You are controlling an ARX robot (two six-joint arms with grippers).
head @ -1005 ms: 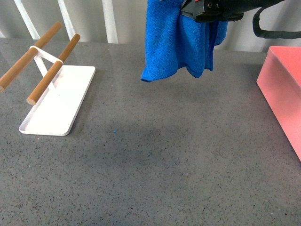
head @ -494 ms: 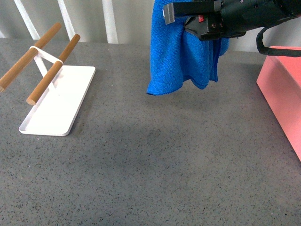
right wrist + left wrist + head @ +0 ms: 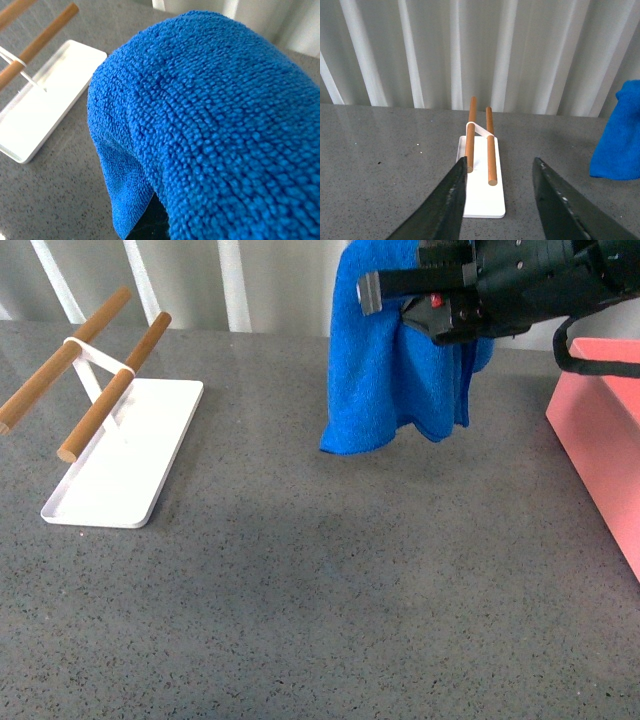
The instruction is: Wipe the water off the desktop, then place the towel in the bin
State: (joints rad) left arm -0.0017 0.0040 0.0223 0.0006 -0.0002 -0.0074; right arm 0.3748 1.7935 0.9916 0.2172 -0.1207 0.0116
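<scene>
You have a dark grey, finely speckled tabletop (image 3: pixel 330 580) running back to a pale ribbed wall. On its left side lies a flat white tray (image 3: pixel 150 445), and two wooden rods (image 3: pixel 112 388) sit side by side on a white support rising from it. At the right edge stands the salmon-pink bin (image 3: pixel 600 430), well apart from the tray.

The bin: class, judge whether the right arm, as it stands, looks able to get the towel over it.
Probably yes. The right tool holds the towel clear above the desktop, and the bin sits to its right with nothing visible between them. Only part of the bin shows.
</scene>
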